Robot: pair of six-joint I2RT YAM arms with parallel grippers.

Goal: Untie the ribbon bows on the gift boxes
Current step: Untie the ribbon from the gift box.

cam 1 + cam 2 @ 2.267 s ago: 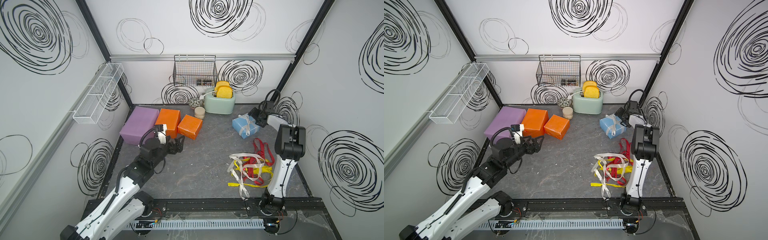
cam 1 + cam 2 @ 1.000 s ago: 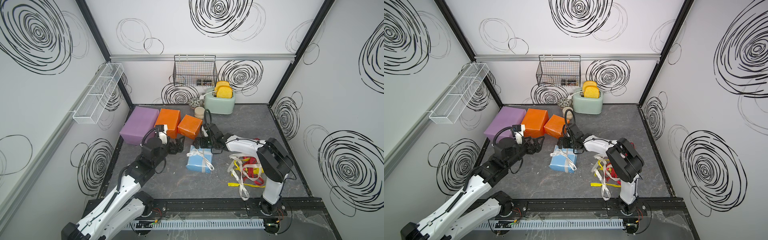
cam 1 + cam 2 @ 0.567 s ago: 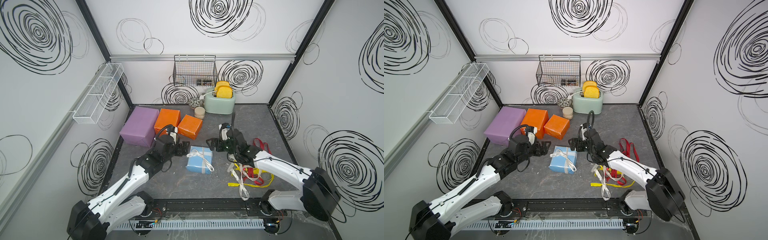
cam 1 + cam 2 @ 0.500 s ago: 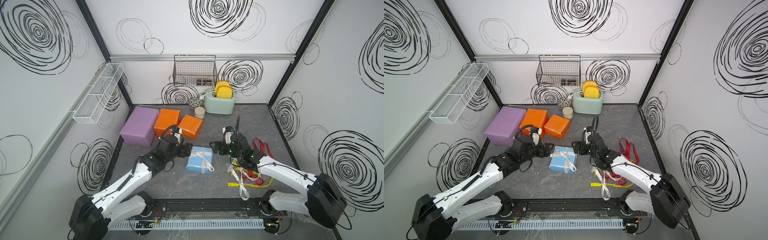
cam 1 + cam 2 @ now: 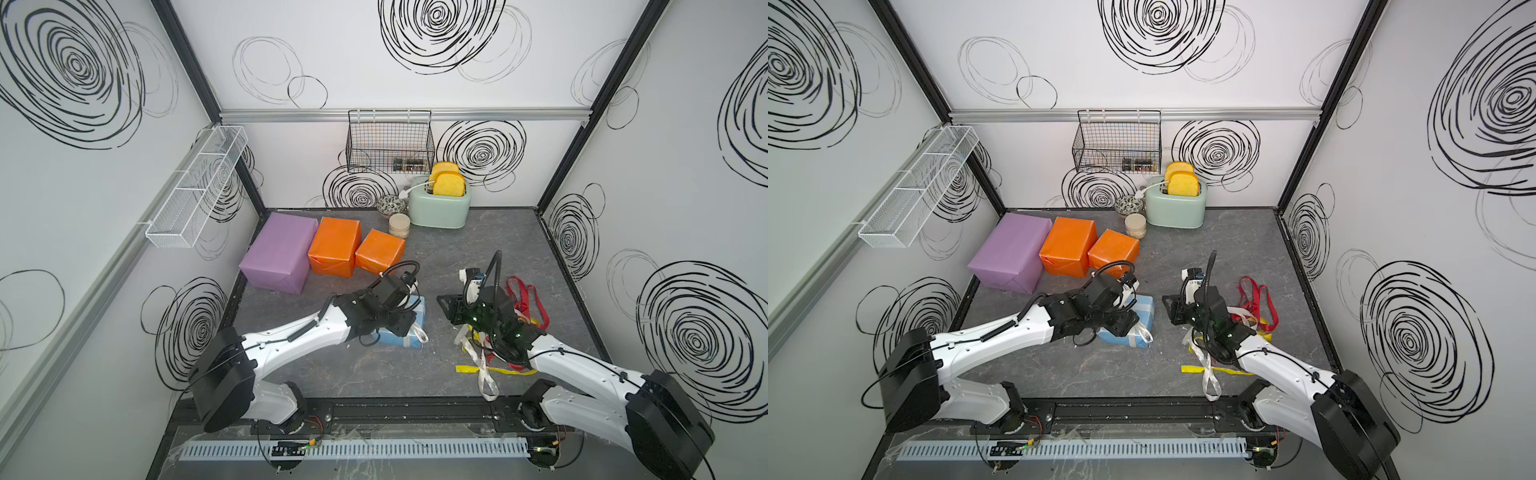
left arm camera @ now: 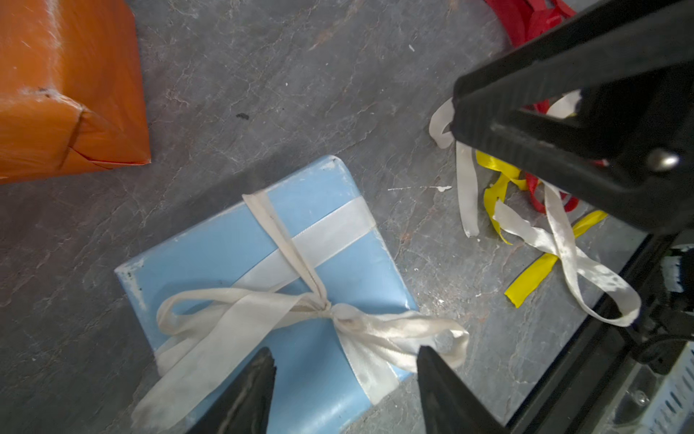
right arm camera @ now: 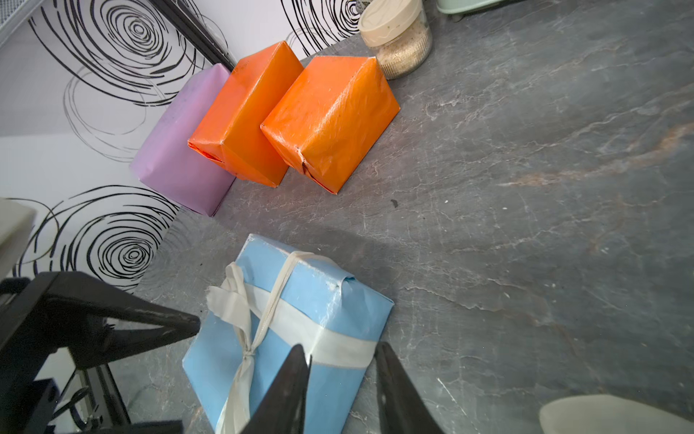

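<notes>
The light-blue gift box (image 5: 419, 311) (image 5: 1145, 308) lies mid-floor, a white ribbon bow (image 6: 326, 308) (image 7: 249, 351) still knotted on it. My left gripper (image 6: 345, 357) (image 5: 401, 323) hovers over the box, open, with one bow loop lying between its fingers but ungripped. My right gripper (image 7: 341, 347) (image 5: 448, 306) hangs just right of the box, jaws a narrow gap apart and empty. The lilac box (image 5: 278, 253), the orange box (image 5: 334, 245) and the orange cube (image 5: 380, 251) stand bare at the back left. Loose red, yellow and white ribbons (image 5: 525, 291) (image 6: 533, 270) lie piled under the right arm.
A mint-green toaster (image 5: 440, 205) with toast, a jar (image 5: 399, 225) and a small bowl (image 5: 390, 204) stand at the back wall. A wire basket (image 5: 388, 143) hangs above them. A white wire shelf (image 5: 195, 187) runs along the left wall.
The left arm has reached forward over the blue box. The right arm has swung from behind the box to its right side. Both pairs of jaws have narrowed.
</notes>
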